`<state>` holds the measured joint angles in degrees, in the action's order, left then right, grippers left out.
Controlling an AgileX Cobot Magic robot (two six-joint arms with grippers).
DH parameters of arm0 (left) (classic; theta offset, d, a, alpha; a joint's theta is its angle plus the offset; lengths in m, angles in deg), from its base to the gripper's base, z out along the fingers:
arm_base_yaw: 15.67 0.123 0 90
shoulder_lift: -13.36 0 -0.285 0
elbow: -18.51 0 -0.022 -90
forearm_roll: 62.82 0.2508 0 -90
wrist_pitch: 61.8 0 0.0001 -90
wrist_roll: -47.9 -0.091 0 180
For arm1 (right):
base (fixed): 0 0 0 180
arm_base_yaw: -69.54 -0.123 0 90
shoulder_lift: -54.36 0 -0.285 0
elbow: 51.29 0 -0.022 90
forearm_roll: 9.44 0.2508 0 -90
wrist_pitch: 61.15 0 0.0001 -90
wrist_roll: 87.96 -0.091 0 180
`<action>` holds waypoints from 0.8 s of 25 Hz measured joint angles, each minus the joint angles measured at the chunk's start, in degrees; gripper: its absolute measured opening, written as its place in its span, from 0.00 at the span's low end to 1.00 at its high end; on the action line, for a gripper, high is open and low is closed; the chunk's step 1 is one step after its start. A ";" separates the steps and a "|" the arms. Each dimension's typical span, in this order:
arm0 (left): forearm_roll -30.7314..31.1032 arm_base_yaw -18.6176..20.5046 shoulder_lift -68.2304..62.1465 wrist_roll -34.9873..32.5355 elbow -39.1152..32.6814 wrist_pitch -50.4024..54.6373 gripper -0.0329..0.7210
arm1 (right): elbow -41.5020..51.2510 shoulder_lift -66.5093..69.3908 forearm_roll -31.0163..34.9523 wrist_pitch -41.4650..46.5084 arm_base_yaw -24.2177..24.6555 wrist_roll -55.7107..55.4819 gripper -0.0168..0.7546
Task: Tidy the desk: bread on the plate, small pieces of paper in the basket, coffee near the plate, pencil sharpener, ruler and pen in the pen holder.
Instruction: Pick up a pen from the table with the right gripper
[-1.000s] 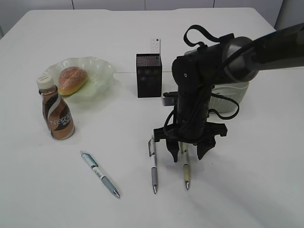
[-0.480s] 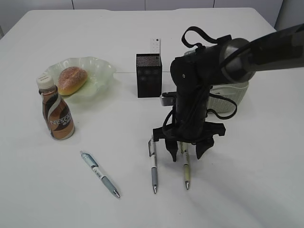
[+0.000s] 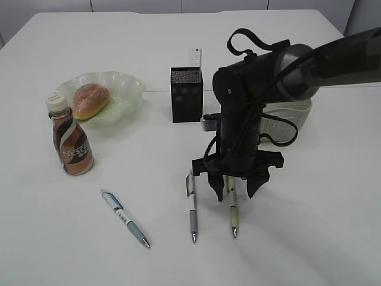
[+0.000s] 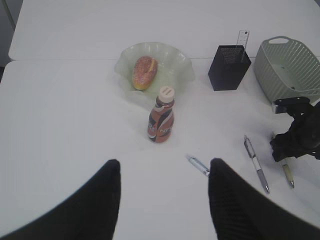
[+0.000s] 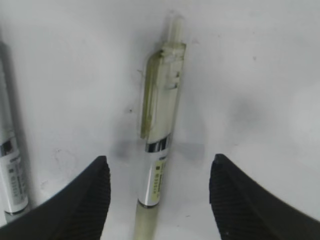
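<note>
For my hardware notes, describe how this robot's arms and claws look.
The right arm is dark with a glossy grey-black shell, and black cables loop over its wrist. Its right claw has two black fingers with finely ribbed inner faces. The left claw has the same black, textured fingers. No markings are readable.

A staged desk setup in a lab or office: a plain white tabletop [image 3: 71, 250] carries 3 pens near a black mesh pen holder [image 3: 186, 94], with pale cabinet fronts [image 3: 178, 5] behind the holder at the far edge.
</note>
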<state>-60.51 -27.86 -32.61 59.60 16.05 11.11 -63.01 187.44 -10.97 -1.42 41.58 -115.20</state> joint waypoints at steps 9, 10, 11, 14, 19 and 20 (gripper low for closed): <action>0.00 0.00 0.00 0.00 0.00 0.00 0.57 | 0.00 0.00 1.52 1.96 0.00 -0.10 0.65; 0.00 0.00 0.00 0.00 0.00 0.00 0.57 | 0.00 0.00 1.52 2.51 0.00 -0.10 0.65; 0.00 0.00 0.00 0.00 0.00 0.00 0.57 | 0.00 0.00 1.52 2.92 0.00 -0.10 0.65; 0.00 0.00 0.00 0.00 0.00 0.00 0.57 | 0.00 0.09 1.52 2.98 0.00 -0.10 0.65; 0.00 0.00 0.00 0.00 0.00 0.00 0.57 | 0.00 0.87 1.94 2.98 0.00 -0.10 0.65; 0.00 0.00 0.00 0.00 0.00 0.00 0.57 | 0.00 0.87 1.94 2.98 0.00 -0.10 0.65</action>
<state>-60.51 -27.86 -32.61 59.60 16.05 11.11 -63.01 188.31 -9.03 1.55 41.58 -115.30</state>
